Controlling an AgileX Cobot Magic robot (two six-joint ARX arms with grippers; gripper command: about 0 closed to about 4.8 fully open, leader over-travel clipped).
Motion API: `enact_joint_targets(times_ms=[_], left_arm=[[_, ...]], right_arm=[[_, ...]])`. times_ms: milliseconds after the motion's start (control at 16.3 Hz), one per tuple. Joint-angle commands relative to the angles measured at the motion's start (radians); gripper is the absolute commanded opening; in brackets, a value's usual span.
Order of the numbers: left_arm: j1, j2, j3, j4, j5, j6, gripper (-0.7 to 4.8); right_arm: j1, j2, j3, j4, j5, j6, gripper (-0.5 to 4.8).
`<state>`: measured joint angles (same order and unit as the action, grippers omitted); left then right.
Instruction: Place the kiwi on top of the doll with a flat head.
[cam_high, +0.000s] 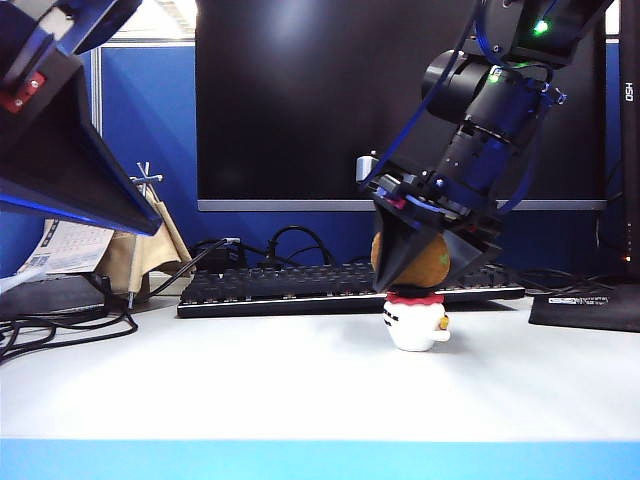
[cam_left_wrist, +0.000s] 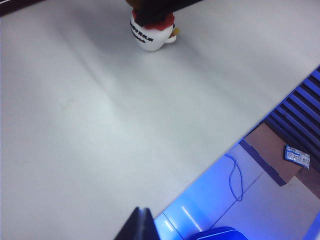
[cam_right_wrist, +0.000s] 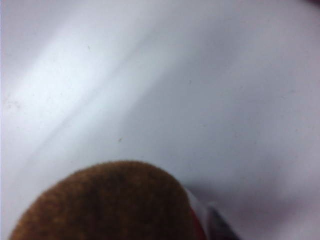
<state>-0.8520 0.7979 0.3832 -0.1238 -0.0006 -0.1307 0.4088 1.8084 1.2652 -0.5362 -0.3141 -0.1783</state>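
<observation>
White counter (cam_high: 200, 390) before a blue partition and dark monitor (cam_high: 400, 100). At far left, the left hand (cam_high: 60, 120) hangs high above the counter (only a dark fingertip shows in its wrist view; it is shut). A black keyboard (cam_high: 280, 285) lies behind. Right of centre, the right hand (cam_high: 425, 262) brackets the kiwi (cam_high: 425, 265), which sits atop the doll with a flat head (cam_high: 415, 322); whether the fingers grip it cannot be told.

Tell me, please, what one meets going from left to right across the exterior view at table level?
Tangle of black cables → beige cloth bundle → long black keyboard → small white doll with red frill, fuzzy brown kiwi above it in the right gripper → flat black mat.
</observation>
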Motion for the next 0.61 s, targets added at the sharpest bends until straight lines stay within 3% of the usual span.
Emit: enact_joint_targets(times_ms=[61,429,613], left_arm=[[-0.002,-0.002,0.002,0.008,0.004,0.0,-0.04],[-0.002,-0.002,0.002,0.007,0.004,0.001,-0.04],[-0.002,-0.002,0.002,0.005,0.004,0.003,-0.04]], right_arm=[[0.0,-0.006,0.005,-0.012,-0.002,0.003,4.36],[0.0,-0.035,0.007,-0.006,0.002,0.003,4.43],[0.0,-0.125,0.011,-0.006,0.06,-0.006,4.47]])
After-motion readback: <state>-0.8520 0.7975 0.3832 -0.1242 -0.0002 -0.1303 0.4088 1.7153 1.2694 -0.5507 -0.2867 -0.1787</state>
